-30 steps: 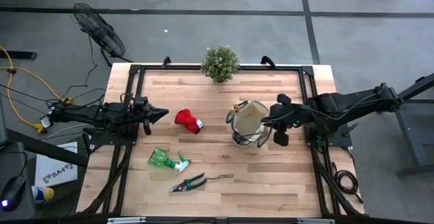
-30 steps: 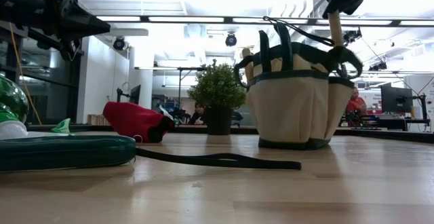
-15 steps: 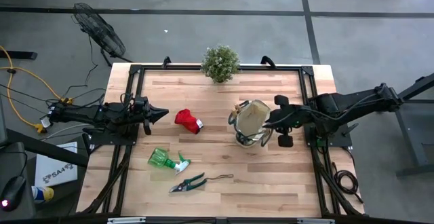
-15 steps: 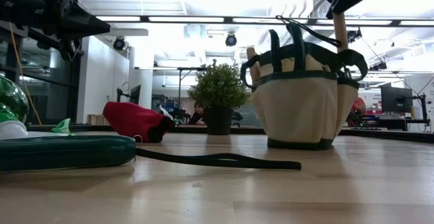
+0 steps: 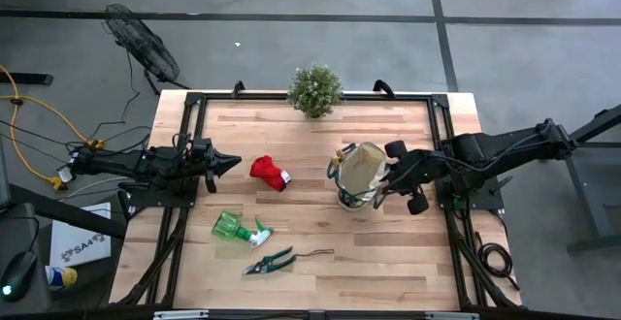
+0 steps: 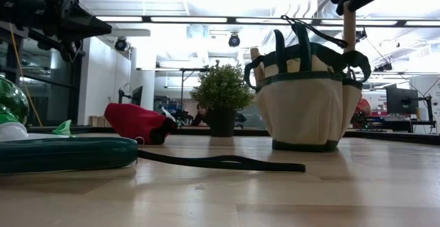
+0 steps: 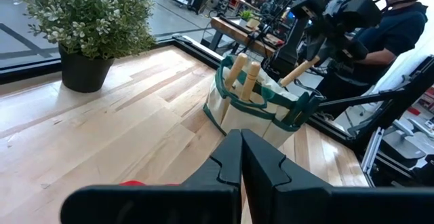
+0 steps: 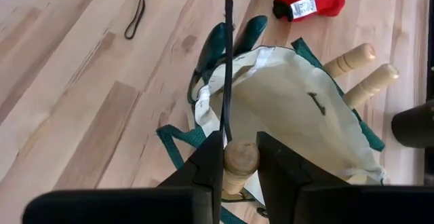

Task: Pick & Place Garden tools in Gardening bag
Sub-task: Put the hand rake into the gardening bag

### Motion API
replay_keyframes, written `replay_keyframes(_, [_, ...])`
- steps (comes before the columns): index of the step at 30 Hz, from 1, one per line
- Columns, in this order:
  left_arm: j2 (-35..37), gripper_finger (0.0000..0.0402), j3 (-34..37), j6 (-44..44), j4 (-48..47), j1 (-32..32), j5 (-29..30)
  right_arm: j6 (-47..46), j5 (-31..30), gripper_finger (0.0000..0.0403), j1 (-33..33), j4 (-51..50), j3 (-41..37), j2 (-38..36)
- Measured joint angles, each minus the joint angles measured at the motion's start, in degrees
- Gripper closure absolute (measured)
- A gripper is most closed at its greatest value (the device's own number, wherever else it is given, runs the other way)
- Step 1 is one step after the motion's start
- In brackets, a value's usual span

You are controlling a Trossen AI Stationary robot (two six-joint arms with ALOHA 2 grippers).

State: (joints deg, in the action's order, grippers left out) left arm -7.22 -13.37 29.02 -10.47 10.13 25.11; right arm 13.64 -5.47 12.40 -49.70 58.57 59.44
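The tan gardening bag point(image 5: 359, 173) with dark green trim stands upright right of the table's middle. Two wooden tool handles point(image 8: 359, 68) stick up from it. My right gripper point(image 5: 385, 182) hangs over the bag's right side, shut on a third wooden handle point(image 6: 349, 31). The red glove point(image 5: 270, 172), the green spray bottle point(image 5: 238, 228) and the green-handled pruners point(image 5: 272, 260) lie on the table left of the bag. My left gripper point(image 5: 228, 163) hovers shut at the table's left, holding nothing. My right gripper pinches the wooden handle's rounded free end point(image 8: 241, 157) between its two fingers. The fingers slant down from the table's right side. The tool stands nearly upright, its lower part sunk in the bag's right side point(image 6: 350, 76). A thin black cord point(image 8: 227, 61) runs from the handle's end.
A bushy potted plant point(image 5: 315, 89) stands at the table's far edge. A black frame point(image 5: 194, 145) runs around the tabletop. Bare wood lies along the near edge right of the pruners.
My right gripper has rolled about its own pointing line while staying over the bag. The wooden handle it holds has swung from a lean to nearly upright, and the bag has shifted slightly with it.
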Motion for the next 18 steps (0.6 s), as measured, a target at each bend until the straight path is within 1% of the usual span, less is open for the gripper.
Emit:
replay_keyframes(5, [0.00,0.0401,0.00,0.00,0.01,0.00,-0.01,0.21,2.49,0.0346,0.24,-1.13,0.00,0.00])
replay_keyframes(11, [0.01,0.0401,0.00,0.00,0.01,0.00,0.00,0.23,3.92,0.0346,2.35,-1.63,0.00,0.00])
replay_keyframes(18, [0.00,0.0401,0.00,-0.01,0.03,0.00,0.26,1.16,3.91,0.0346,4.69,-3.14,0.00,0.00])
